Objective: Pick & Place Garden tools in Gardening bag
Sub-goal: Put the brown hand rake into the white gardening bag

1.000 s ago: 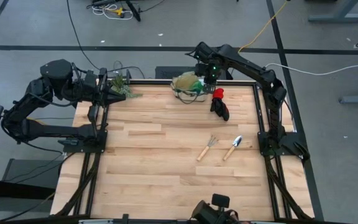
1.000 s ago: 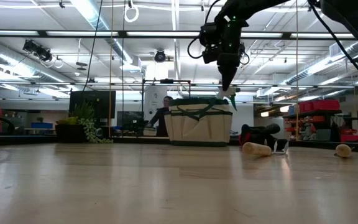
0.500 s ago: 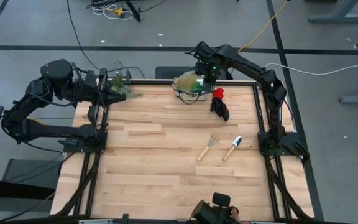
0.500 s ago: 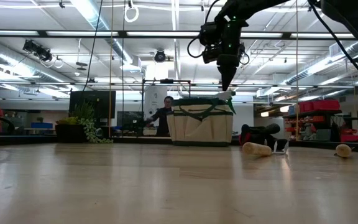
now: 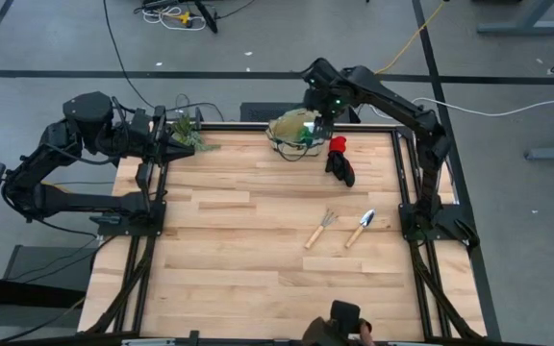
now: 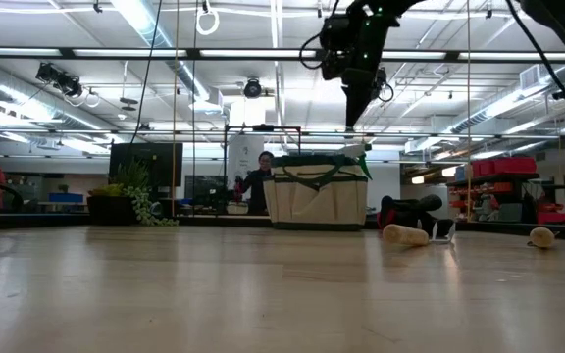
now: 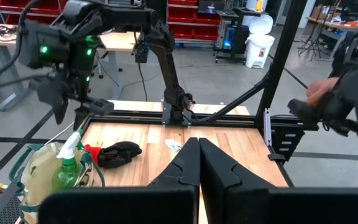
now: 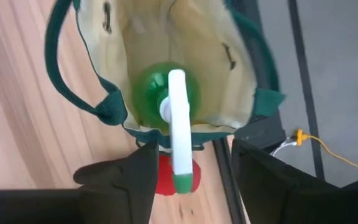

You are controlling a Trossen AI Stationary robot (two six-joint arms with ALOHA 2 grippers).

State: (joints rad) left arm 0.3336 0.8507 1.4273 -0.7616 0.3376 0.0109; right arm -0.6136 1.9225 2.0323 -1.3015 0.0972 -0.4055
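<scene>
Right end effector (image 6: 349,120) fingers apart and empty above the bag (image 5: 292,132); bottle (image 8: 169,102) inside.

Directly below it the green bottle stands upright in the bag, its white trigger jutting over the rim. The glove (image 5: 339,160) lies just beside the bag; rake (image 5: 320,229) and trowel (image 5: 360,228) lie close together on the desk (image 5: 239,250). A plant (image 5: 187,133) sits by the left end effector (image 7: 198,163), fingers together. Since a second ago the right end effector has let go and risen.

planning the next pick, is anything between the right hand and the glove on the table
Nothing visible blocks it. The right hand hangs open above the gardening bag, where the green spray bottle now stands. The red-and-black glove lies on bare table just beside the bag, uncovered.
</scene>
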